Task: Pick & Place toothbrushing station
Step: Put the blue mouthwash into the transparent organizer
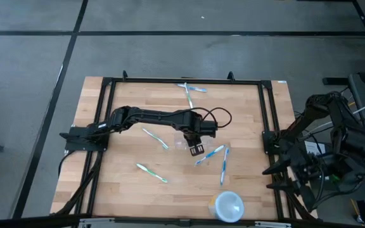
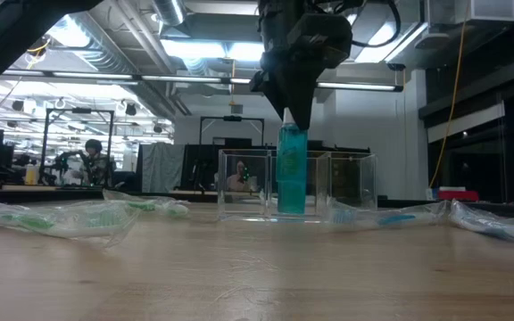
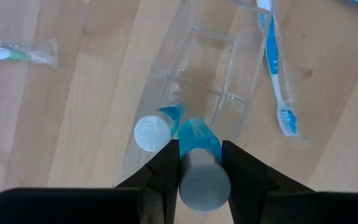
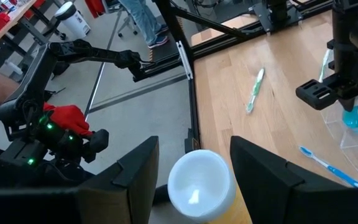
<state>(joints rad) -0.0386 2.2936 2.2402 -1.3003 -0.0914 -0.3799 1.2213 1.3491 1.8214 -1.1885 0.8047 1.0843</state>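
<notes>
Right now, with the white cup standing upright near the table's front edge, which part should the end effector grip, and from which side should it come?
Grip the white cup by its rim, coming from straight above, with one finger inside the wall and one outside. Its mouth faces up and is open, so the rim is free. The round body looks wide, so a side grasp seems less sure.

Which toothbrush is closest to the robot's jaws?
The blue toothbrush just right of the left gripper, beside the clear holder. The others lie farther off.

Left gripper (image 3: 199,163) fingers clamp a blue tube (image 3: 199,149) above the clear holder (image 3: 197,74).
</notes>
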